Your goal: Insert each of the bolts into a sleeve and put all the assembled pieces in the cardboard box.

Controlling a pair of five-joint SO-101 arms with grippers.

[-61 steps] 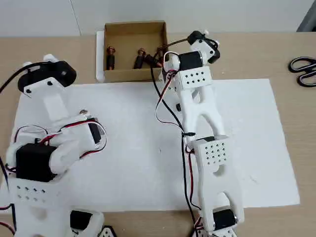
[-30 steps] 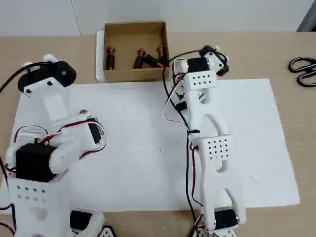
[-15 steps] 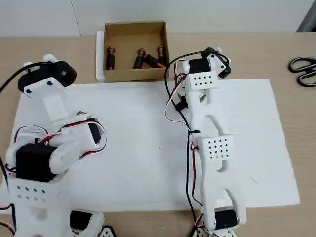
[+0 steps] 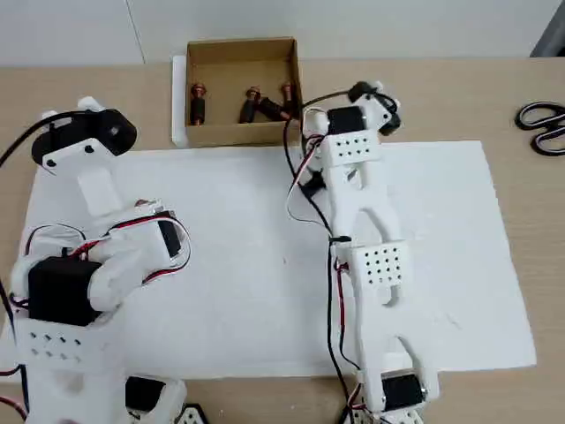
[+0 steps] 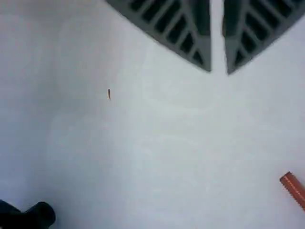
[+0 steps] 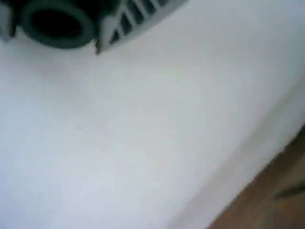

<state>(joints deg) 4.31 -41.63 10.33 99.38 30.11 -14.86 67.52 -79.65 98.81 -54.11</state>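
On the tabletop (image 4: 441, 97): a white sheet (image 4: 229, 291) is lying across the middle, and both arms are standing at its near edge.
Cardboard box (image 4: 234, 135): it is sitting open at the far side, left of centre, with its near wall meeting the sheet's far edge.
Assembled pieces: four are lying inside the box, most with their copper-coloured heads pointing far. One (image 4: 198, 102) is resting by the left wall, apart from the rest. The other three (image 4: 250, 106) (image 4: 281, 102) are lying close together toward the right wall; whether they are touching cannot be told.
Left arm (image 4: 97, 256): it is folding over the sheet's left part, well apart from the box.
Left tool (image 5: 219, 70): it is hanging over bare sheet, its dark ribbed fingers (image 5: 181, 28) leaving a narrow slit between them and gripping nothing.
Copper-coloured bolt (image 5: 291, 187): its end is poking in at the edge of the left wrist view, lying on the sheet apart from the left tool.
Right arm (image 4: 371, 265): it is stretching far along the sheet's middle.
Right tool (image 4: 311, 124): it is hovering just beside the box's near right corner; whether it is wide or narrow cannot be told.
Dark ring (image 6: 57, 21): it is showing with a hollow middle close against the right tool; whether it is a sleeve or part of the tool cannot be told.
Scissors (image 4: 543, 119): they are lying on bare tabletop at the far right, well apart from the box.
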